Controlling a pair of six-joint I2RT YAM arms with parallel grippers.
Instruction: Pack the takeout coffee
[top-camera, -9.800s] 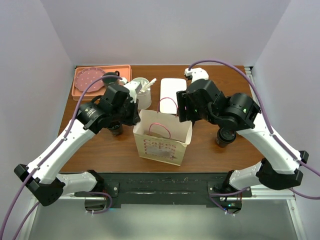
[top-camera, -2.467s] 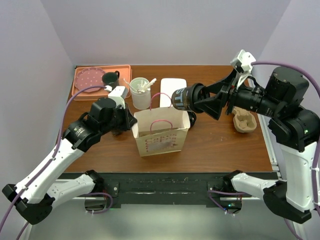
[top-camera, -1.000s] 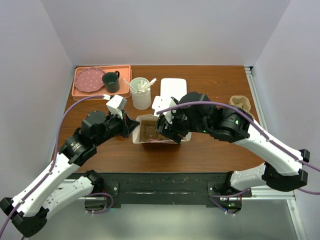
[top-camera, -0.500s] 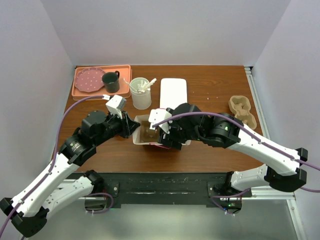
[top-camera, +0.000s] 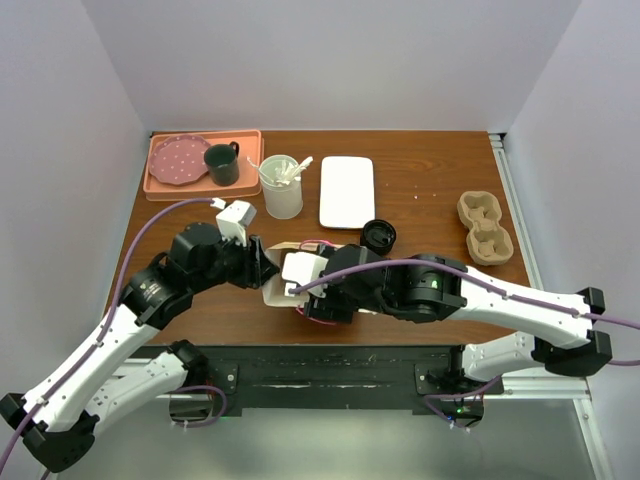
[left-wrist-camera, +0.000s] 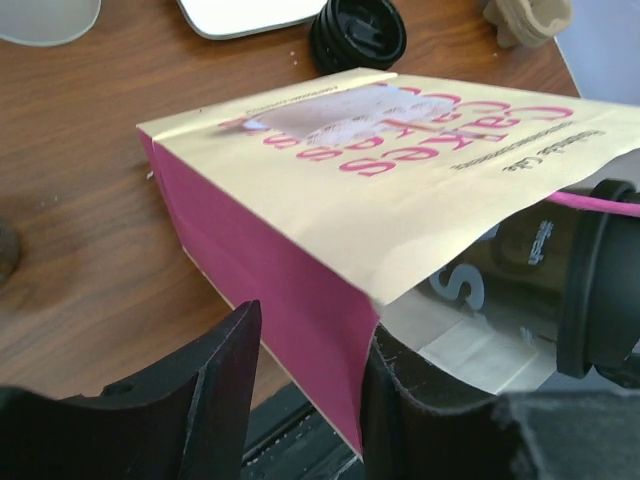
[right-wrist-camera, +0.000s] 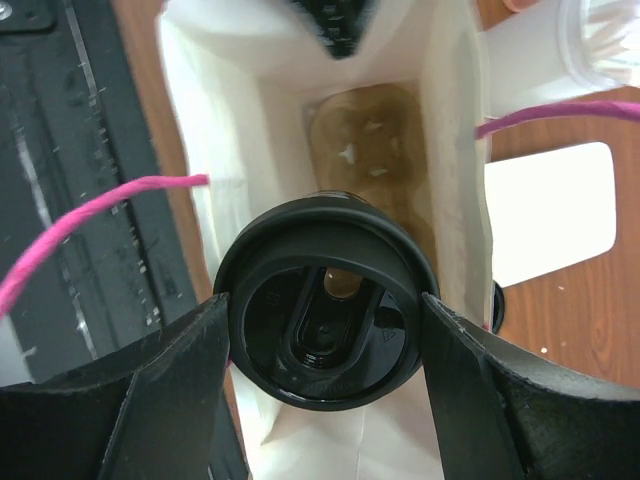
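1. The paper bag (left-wrist-camera: 400, 170) stands near the front edge of the table (top-camera: 430, 170), at about six o'clock on it, with both arms meeting there.
2. The right pincer (right-wrist-camera: 325, 310) has reached into the mouth of the bag. Its fingers (right-wrist-camera: 170, 400) are spread wide and press on either side of the coffee cup (right-wrist-camera: 325, 335), which it grips by the black lid.
3. So the cup sits squarely between those fingers and inside the bag's walls. A brown cup carrier (right-wrist-camera: 368, 150) lies on the bag's floor beneath it.
4. The left pincer (left-wrist-camera: 315, 330) is at the bag's nine o'clock side. Its jaws stand partly apart, astride the bag's pink side panel, and a gap shows on one side, so it clamps nothing.
5. From that wrist, the cup's white lettering shows through the bag's open mouth, just past the pincer.
6. At the bag's one o'clock sits a round black lid or lidded cup (top-camera: 378, 236); I can't tell which.
7. A second cup carrier (top-camera: 485, 228) lies at three o'clock on the table.
8. A white tray (top-camera: 347, 191) and a clear cup of stirrers (top-camera: 282, 188) are at twelve.
9. An orange tray (top-camera: 205, 133) at ten o'clock holds a plate (top-camera: 177, 160) and a dark mug (top-camera: 222, 163).
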